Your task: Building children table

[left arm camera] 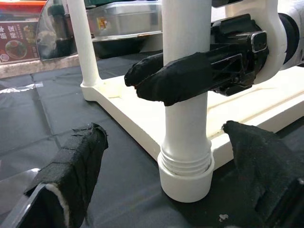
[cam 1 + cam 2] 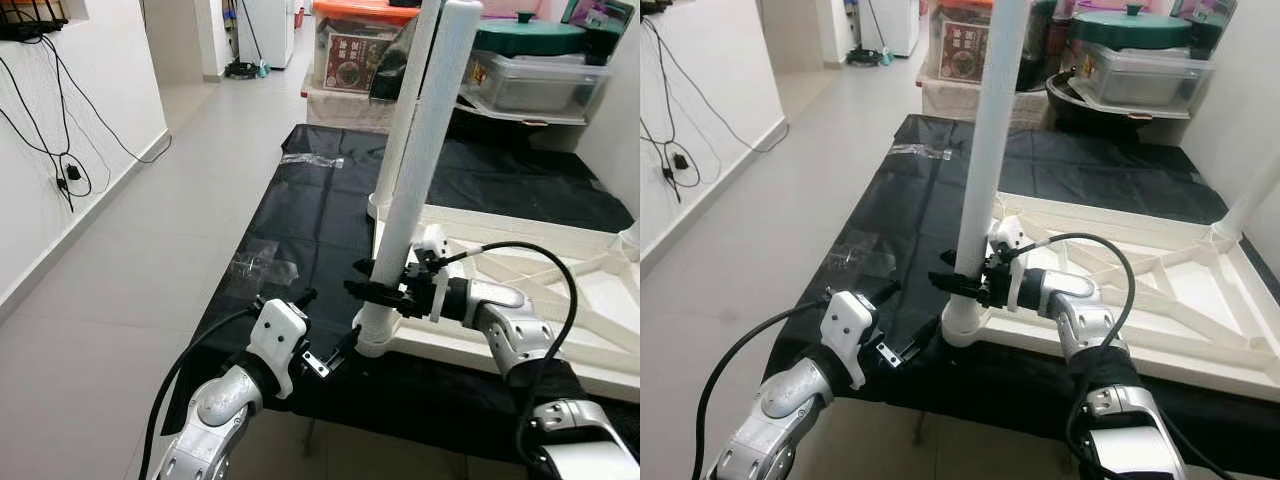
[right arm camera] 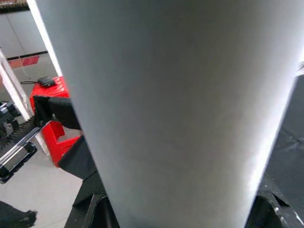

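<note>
At 12 o'clock my right gripper [image 2: 385, 288] is clamped on the table leg [image 2: 425, 150], left gripper [image 2: 325, 345] gaping empty; tilting could cross-thread its socket [image 1: 185, 178].

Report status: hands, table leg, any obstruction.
Right hand shut on near leg, upright in tabletop corner socket. Left hand open beside socket. No obstruction seen.

Even, bright indoor light in both eye views, sharp, no motion blur; soft glare on the tiled floor [image 2: 150, 250] and dim shadows under the black sheet [image 2: 320, 220]. Left wrist view is sharp on the white leg [image 1: 185, 95], but the near fingertips [image 1: 71, 166] are soft. Right wrist view is so close to the leg that it's a featureless grey-white gradient, out of focus.
</note>
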Robot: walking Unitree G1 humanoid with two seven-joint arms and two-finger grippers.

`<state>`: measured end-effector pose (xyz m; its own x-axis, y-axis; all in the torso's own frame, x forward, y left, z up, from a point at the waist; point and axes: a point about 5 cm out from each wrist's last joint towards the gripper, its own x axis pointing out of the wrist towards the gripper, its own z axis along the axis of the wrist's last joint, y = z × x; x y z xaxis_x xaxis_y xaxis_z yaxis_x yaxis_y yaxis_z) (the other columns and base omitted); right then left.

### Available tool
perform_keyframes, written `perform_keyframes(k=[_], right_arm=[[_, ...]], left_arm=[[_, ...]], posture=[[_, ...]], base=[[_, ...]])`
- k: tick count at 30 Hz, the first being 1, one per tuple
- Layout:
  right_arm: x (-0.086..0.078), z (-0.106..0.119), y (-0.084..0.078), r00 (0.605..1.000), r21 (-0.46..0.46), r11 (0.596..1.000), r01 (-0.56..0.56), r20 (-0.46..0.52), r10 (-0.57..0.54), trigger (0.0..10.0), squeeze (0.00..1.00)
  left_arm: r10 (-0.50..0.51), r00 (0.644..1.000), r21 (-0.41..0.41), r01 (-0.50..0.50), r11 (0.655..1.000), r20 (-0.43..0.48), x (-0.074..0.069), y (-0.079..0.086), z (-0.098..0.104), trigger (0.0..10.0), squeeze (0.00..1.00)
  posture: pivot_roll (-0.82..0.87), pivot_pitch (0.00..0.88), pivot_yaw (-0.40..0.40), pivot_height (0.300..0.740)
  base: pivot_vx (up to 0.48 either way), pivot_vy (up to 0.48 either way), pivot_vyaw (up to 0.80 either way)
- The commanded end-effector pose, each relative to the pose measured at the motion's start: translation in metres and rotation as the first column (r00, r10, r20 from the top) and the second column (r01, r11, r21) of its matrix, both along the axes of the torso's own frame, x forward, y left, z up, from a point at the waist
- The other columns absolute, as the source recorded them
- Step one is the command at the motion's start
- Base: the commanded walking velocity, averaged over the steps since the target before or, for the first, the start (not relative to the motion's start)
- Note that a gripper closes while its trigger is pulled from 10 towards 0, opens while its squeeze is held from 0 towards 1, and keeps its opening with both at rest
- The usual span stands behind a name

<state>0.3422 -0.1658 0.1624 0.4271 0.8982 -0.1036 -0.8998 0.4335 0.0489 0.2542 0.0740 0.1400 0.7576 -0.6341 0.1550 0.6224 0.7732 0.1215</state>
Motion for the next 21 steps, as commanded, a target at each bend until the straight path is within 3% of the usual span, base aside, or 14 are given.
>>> perform_keyframes(k=[1, 3, 7, 8, 9, 10, 11, 12, 13, 15, 16, 19, 20, 21], right_arm=[[-0.005, -0.015, 0.005, 0.999, 0.011, 1.000, 0.015, -0.044, -0.014, 0.0, 0.00], [0.007, -0.012, -0.003, 0.959, 0.054, 0.958, 0.281, 0.006, -0.282, 0.0, 0.00], [0.015, -0.011, -0.009, 0.902, 0.075, 0.900, 0.429, 0.010, -0.431, 0.9, 0.00], [0.022, -0.011, -0.018, 0.797, 0.112, 0.792, 0.600, -0.006, -0.604, 0.0, 0.00], [0.022, -0.011, -0.018, 0.797, 0.112, 0.792, 0.600, -0.006, -0.604, 0.0, 0.00], [0.024, -0.014, -0.027, 0.643, 0.113, 0.637, 0.763, -0.025, -0.766, 0.0, 0.00], [0.024, -0.014, -0.027, 0.643, 0.113, 0.637, 0.763, -0.025, -0.766, 0.0, 0.00], [0.023, -0.016, -0.035, 0.466, 0.115, 0.460, 0.881, -0.035, -0.884, 0.0, 0.00], [0.023, -0.016, -0.035, 0.466, 0.115, 0.460, 0.881, -0.035, -0.884, 0.0, 0.00], [0.012, -0.019, -0.039, 0.205, 0.119, 0.202, 0.972, -0.020, -0.978, 0.0, 0.00], [0.012, -0.019, -0.039, 0.205, 0.119, 0.202, 0.972, -0.020, -0.978, 0.0, 0.00], [0.001, -0.022, -0.032, 0.070, 0.126, 0.064, 0.990, -0.047, -0.996, 0.0, 0.00], [-0.001, -0.021, -0.026, 0.050, 0.144, 0.041, 0.989, -0.060, -0.997, 8.9, 0.00], [-0.003, -0.020, -0.020, 0.043, 0.157, 0.032, 0.987, -0.066, -0.997, 10.0, 0.00]], left_arm=[[-0.004, 1.000, 0.018, 0.004, 1.000, -0.010, -0.002, 0.000, -0.004, 10.0, 0.00], [-0.005, 1.000, 0.017, 0.005, 1.000, -0.013, -0.003, 0.000, -0.005, 10.0, 0.00], [-0.006, 1.000, 0.017, 0.006, 1.000, -0.014, -0.003, 0.000, -0.005, 10.0, 0.00], [-0.007, 1.000, 0.016, 0.007, 1.000, -0.015, -0.002, 0.000, -0.006, 10.0, 0.00], [-0.007, 1.000, 0.016, 0.007, 1.000, -0.015, -0.002, 0.000, -0.006, 10.0, 0.00], [-0.009, 1.000, 0.016, 0.009, 1.000, -0.016, -0.002, -0.001, -0.006, 10.0, 0.00], [-0.009, 1.000, 0.016, 0.009, 1.000, -0.016, -0.002, -0.001, -0.006, 10.0, 0.00], [-0.010, 1.000, 0.016, 0.010, 1.000, -0.016, -0.002, -0.001, -0.006, 10.0, 0.00], [-0.010, 1.000, 0.016, 0.010, 1.000, -0.016, -0.002, -0.001, -0.006, 10.0, 0.00], [-0.012, 1.000, 0.016, 0.012, 1.000, -0.016, -0.001, -0.002, -0.006, 10.0, 0.00], [-0.012, 1.000, 0.016, 0.012, 1.000, -0.016, -0.001, -0.002, -0.006, 10.0, 0.00], [-0.014, 1.000, 0.016, 0.014, 1.000, -0.016, -0.001, -0.002, -0.006, 10.0, 0.00], [-0.017, 1.000, 0.015, 0.017, 1.000, -0.015, -0.001, -0.003, -0.006, 10.0, 0.00], [-0.018, 1.000, 0.016, 0.018, 1.000, -0.015, -0.001, -0.003, -0.006, 10.0, 0.00]], posture=[[0.14, 0.000, -0.095, 0.740], [0.13, 0.000, -0.092, 0.740], [0.13, 0.000, -0.092, 0.740], [0.13, 0.000, -0.092, 0.740], [0.13, 0.000, -0.092, 0.740], [0.13, 0.000, -0.092, 0.740], [0.13, 0.000, -0.092, 0.740], [0.13, 0.000, -0.092, 0.740], [0.13, 0.000, -0.092, 0.740], [0.12, 0.000, -0.087, 0.740], [0.12, 0.000, -0.087, 0.740], [0.12, 0.000, -0.091, 0.740], [0.12, 0.000, -0.092, 0.740], [0.12, 0.000, -0.092, 0.740]], base=[[0.000, 0.000, 0.00], [0.000, 0.000, 0.00], [0.000, 0.000, 0.00], [0.000, 0.000, 0.00], [0.000, 0.000, 0.00], [0.000, 0.000, 0.00], [0.000, 0.000, 0.00], [0.000, 0.000, 0.00], [0.000, 0.000, 0.00], [0.000, 0.000, 0.00], [0.000, 0.000, 0.00], [0.000, 0.000, 0.00], [0.000, 0.000, 0.00], [0.000, 0.000, 0.00]])
